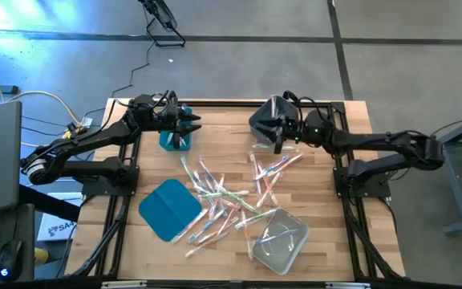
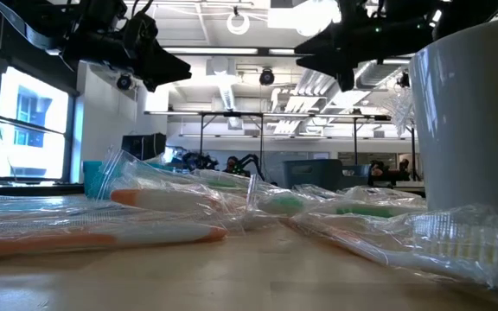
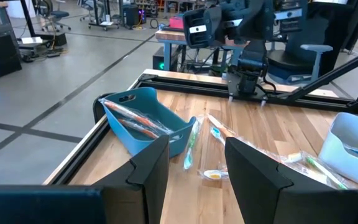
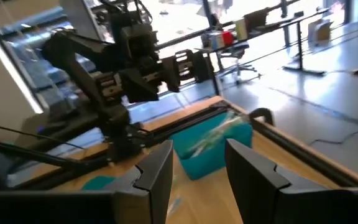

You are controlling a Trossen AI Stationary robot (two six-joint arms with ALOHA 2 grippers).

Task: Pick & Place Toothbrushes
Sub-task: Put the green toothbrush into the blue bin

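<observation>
Lying in a loose heap across the middle of the tabletop [image 1: 215, 120], the toothbrushes [image 1: 231, 197] looked light, thin and stiff, most of them sealed in clear crinkly wrappers that would likely feel slick and shift under a pinch. Several overlapped or crossed one another, so the best hold seemed to be across the middle of a handle on a brush at the edge of the pile, where the jaws could close on the stick itself and not on loose film. A few more sat already in the teal bin [image 1: 175, 140] at the back left, and one or two lay in the clear bin [image 1: 279, 239] at the front right.

The left gripper [image 1: 189, 122] hung above the teal bin with its jaws apart and nothing between them. The right gripper [image 1: 277, 143] hovered by the grey bin [image 1: 267, 120] at the back right, its jaws likewise parted and empty in its own wrist view.

A flat teal lid [image 1: 169, 209] lay just beside the pile on its left, with a couple of brushes touching its edge; these might be awkward to pinch cleanly. The tangle itself was the main obstacle, since lifting one wrapped brush could drag its neighbours.
</observation>
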